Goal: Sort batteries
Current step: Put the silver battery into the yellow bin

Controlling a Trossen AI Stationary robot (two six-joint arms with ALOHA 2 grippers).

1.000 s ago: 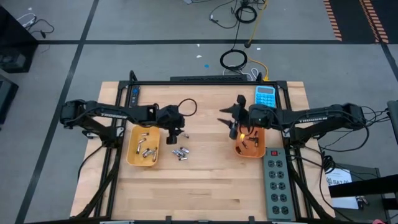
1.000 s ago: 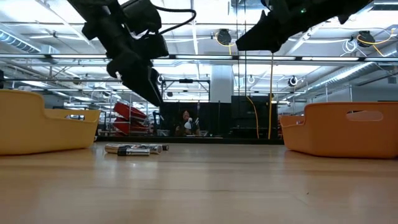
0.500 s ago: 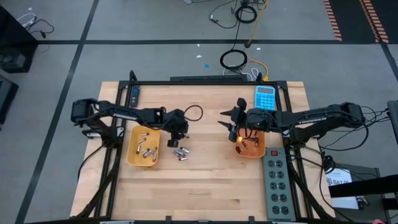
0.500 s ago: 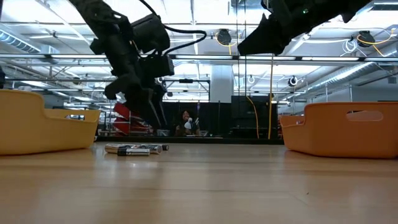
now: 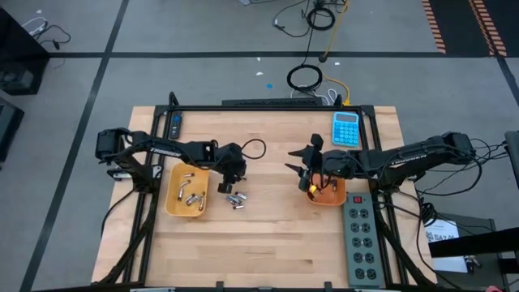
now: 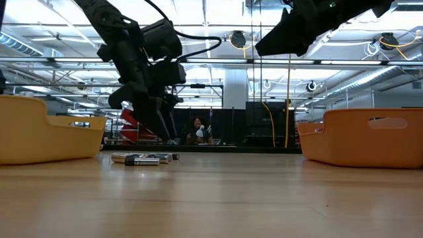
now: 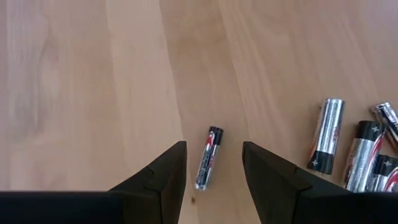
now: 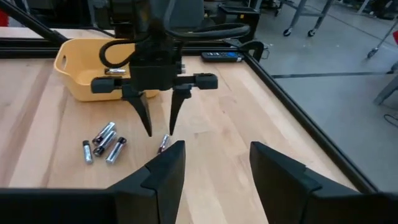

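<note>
- Your left gripper (image 7: 213, 168) hangs low over the light wooden table (image 5: 268, 235), its two dark fingers spread apart with nothing held; between them lies one thin dark battery with a silvery end (image 7: 208, 157), flat on the wood and touched by neither finger.
- Just beside it you have a loose cluster of silvery-grey batteries with dark ends (image 7: 327, 143); the right wrist view shows four of them (image 8: 102, 142), lying near the single thin one.
- Count two plastic trays: the left yellow tray (image 5: 186, 192) holds several silvery batteries, about five though they are too small to count surely; the right orange tray (image 5: 326, 193) holds a few dark thin ones, number unclear.
- Your right gripper (image 8: 212, 171) hovers at the inner edge of the right orange tray, fingers parted and empty, well above the table.
- On the table's far edge you also have one blue calculator (image 5: 346, 128), and along the right side one grey power strip (image 5: 360, 241).
- Beyond the table, the low view shows a large hall with ceiling lights and a person (image 6: 197, 129) far off.
</note>
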